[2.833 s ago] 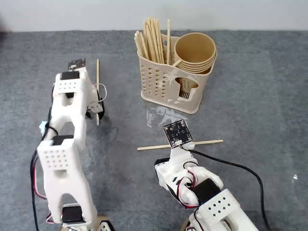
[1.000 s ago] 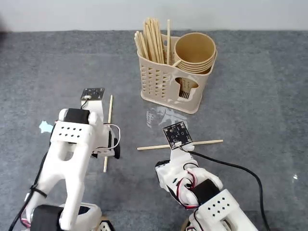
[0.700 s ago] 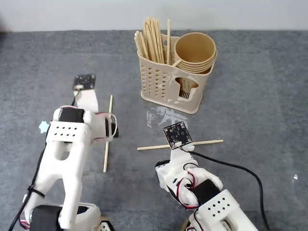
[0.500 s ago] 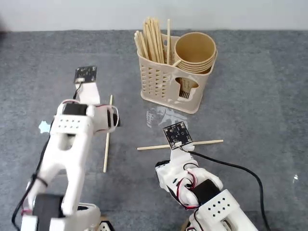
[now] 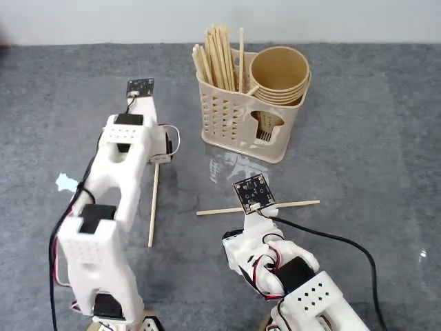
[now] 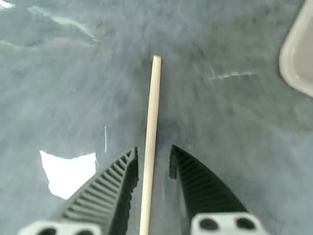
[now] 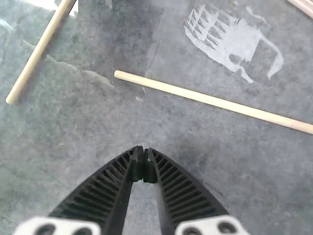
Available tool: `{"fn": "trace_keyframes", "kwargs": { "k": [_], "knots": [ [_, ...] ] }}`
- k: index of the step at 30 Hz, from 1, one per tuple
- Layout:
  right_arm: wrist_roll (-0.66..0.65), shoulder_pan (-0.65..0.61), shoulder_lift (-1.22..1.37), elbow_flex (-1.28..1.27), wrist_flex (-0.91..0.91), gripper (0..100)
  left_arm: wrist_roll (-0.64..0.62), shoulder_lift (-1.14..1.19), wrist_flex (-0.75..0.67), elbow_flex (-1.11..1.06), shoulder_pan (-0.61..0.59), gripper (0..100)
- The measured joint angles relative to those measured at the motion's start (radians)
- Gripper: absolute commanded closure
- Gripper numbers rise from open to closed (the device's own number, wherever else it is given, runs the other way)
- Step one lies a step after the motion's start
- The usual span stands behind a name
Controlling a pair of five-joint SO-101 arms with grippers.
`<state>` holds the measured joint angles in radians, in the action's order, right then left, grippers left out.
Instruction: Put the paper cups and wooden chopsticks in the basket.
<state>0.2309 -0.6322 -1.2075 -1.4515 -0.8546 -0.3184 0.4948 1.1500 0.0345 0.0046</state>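
A beige slotted basket (image 5: pixel 238 121) at the back holds several wooden chopsticks (image 5: pixel 217 55) and stacked paper cups (image 5: pixel 279 72). One loose chopstick (image 5: pixel 152 210) lies lengthwise on the grey mat. My left gripper (image 6: pixel 153 152) hangs low over its far part, narrowly open, with the stick (image 6: pixel 150 127) running between the fingers. A second chopstick (image 5: pixel 220 210) lies crosswise in front of the basket, its middle hidden under the right arm's camera board. My right gripper (image 7: pixel 143 164) is shut and empty, just short of that stick (image 7: pixel 215 102).
A pale scrap (image 5: pixel 65 183) sticks to the mat left of the left arm (image 5: pixel 117 179). A bright reflection of the basket (image 5: pixel 231 165) lies on the mat. The right arm's black cable (image 5: pixel 344 241) trails to the right. Open mat spreads to the right.
The left arm first brought its chopstick nearer and rightward onto the mat. Since then it has stretched back out along the stick towards the basket. The sticks and right arm stay put.
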Motion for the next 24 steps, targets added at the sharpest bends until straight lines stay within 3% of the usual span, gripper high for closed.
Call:
{"fn": "trace_keyframes", "kwargs": {
  "k": [8, 13, 17, 24],
  "knots": [
    [0.000, 0.000, 0.000, 0.000, 0.000, 99.0, 0.003, 0.245, 0.173, 0.327, -0.020, 90],
    [0.000, 0.000, 0.000, 0.000, 0.000, 99.0, 0.000, 0.404, 0.377, 0.595, -0.020, 99],
    [0.000, 0.000, 0.000, 0.000, 0.000, 99.0, 0.005, 0.528, 0.526, 0.807, -0.018, 99],
    [0.000, 0.000, 0.000, 0.000, 0.000, 99.0, 0.002, 0.595, 0.589, 0.947, -0.018, 99]
  ]
}}
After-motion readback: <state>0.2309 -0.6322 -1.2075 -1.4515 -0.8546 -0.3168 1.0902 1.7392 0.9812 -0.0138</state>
